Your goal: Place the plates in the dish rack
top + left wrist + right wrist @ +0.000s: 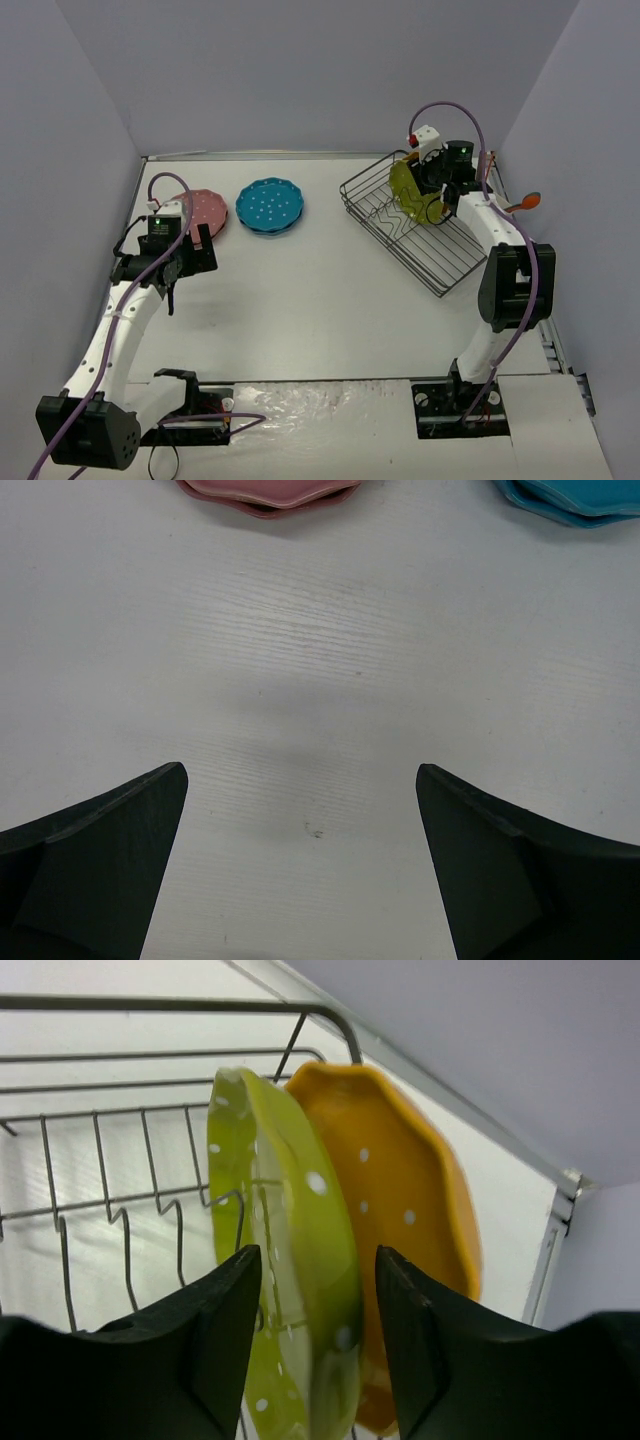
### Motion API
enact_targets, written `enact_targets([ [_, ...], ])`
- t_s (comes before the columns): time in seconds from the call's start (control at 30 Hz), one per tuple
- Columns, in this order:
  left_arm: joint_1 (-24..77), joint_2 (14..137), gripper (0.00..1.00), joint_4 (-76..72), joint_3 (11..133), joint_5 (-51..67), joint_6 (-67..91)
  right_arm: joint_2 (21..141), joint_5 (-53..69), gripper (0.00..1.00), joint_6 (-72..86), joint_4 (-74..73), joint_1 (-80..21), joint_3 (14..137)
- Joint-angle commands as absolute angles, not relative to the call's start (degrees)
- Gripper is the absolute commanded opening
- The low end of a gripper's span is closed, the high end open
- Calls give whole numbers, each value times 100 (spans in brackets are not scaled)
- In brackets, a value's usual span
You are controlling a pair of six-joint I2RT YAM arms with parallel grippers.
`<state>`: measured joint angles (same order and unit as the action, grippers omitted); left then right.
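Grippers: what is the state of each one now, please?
Left gripper: open, holding nothing.
Right gripper: jaws around the green plate standing in the rack; gripping or released cannot be told.

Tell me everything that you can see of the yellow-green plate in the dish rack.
The yellow-green plate is small and round, with a scalloped rim and white dots; it looks glossy, like glazed ceramic. It stands on edge, nearly upright, among the wire dividers of the dish rack. An orange plate stands close beside it. The right gripper has one finger on each side of it; whether they press it is unclear.
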<state>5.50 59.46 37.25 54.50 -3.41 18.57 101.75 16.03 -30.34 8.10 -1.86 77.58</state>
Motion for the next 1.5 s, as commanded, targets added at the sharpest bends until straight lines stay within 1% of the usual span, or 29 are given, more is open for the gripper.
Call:
enact_targets([
  [0.0, 511, 5905, 97, 3604, 5555, -466, 1777, 9813, 1737, 52, -2830, 1737, -158, 7906],
  [0.1, 515, 5915, 97, 3604, 5555, -466, 1784, 9683, 1758, 58, -2765, 1749, -158, 7914],
  [0.17, 510, 5914, 97, 3604, 5555, -458, 1793, 9543, 1778, 64, -2692, 1751, -159, 7899],
  [0.33, 516, 5913, 97, 3590, 5555, -459, 1817, 9018, 1826, 76, -2391, 1813, -180, 7789],
  [0.4, 519, 5919, 97, 3582, 5546, -445, 1832, 8836, 1838, 78, -2202, 1837, -201, 7743],
  [0.53, 512, 5968, 97, 3551, 5552, -409, 2043, 8153, 1793, 88, -1378, 2032, -268, 7393],
  [0.67, 519, 6096, 97, 3501, 5629, -316, 2443, 7435, 1751, 99, -226, 2337, -396, 6724],
  [0.83, 509, 6318, 97, 3243, 5686, -250, 3381, 6572, 1545, 100, 891, 2875, -776, 5774],
  [0.97, 492, 6672, 97, 2670, 5634, -15, 4140, 6162, 1354, 100, 1870, 3550, -1106, 4940],
  [1.07, 527, 7121, 97, 2116, 5676, 373, 4737, 6056, 1525, 100, 2260, 3889, -1237, 4462],
  [1.2, 676, 8149, 97, 1823, 6168, 535, 5024, 6004, 1779, 100, 2639, 4186, -1378, 4016],
  [1.37, 740, 9351, 97, 1905, 7135, 750, 5303, 5816, 1989, 100, 2796, 4321, -1471, 3663],
  [1.47, 772, 9761, 96, 2005, 7648, 701, 5423, 5725, 2004, 100, 2739, 4259, -1488, 3560],
])
